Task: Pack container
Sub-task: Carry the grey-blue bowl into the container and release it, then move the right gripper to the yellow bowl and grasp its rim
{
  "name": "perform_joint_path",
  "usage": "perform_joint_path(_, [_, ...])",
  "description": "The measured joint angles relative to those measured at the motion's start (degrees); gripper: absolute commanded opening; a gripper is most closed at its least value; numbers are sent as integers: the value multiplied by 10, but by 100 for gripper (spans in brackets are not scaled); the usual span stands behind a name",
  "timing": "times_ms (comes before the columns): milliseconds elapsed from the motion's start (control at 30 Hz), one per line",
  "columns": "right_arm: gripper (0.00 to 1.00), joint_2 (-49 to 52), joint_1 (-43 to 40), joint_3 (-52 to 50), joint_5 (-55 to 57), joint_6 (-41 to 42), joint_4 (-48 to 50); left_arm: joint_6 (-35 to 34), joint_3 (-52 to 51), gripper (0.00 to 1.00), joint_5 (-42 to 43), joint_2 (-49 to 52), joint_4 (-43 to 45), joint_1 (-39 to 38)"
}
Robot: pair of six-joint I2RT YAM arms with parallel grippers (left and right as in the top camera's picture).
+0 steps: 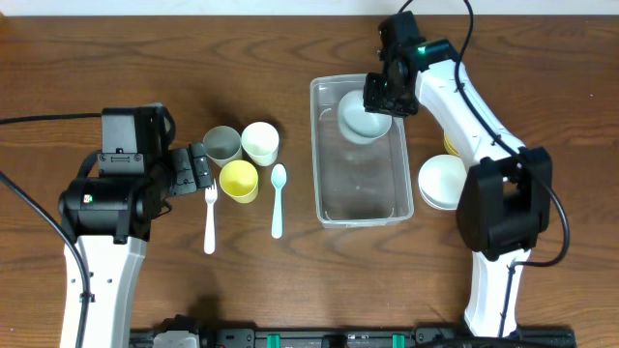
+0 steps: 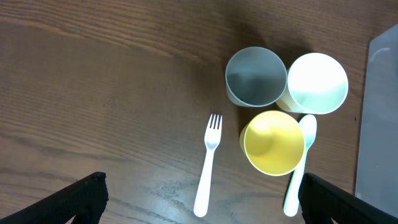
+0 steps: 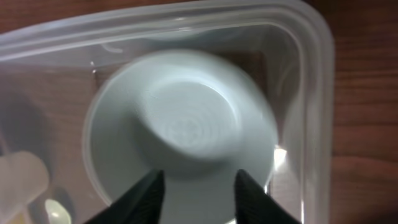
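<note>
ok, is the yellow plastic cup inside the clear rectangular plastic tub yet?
No, the yellow plastic cup stands on the wooden table left of the clear rectangular plastic tub, outside its rim.

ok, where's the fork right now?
Overhead view, left half: the white fork lies flat on the table, just left of the yellow cup, near the left gripper.

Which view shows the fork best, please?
The left wrist view: the fork lies whole and close, its tines clear. Overhead shows the fork whole but small; the right wrist view misses it.
</note>
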Motion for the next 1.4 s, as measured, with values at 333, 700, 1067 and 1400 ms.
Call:
perform_joint_path(333, [59, -213, -100, 9, 48, -7, -104, 0, 0, 98, 0, 0, 0, 0])
perform_joint_path(700, [56, -230, -344, -86, 100, -11, -147, 0, 0, 98, 0, 0, 0, 0])
perform_joint_path(1067, [63, -162, -315, -274, 47, -53, 56, 0, 0, 98, 0, 0, 0, 0])
perform_joint_path(1400, [38, -93, -299, -275, 36, -58, 94, 0, 0, 98, 0, 0, 0, 0])
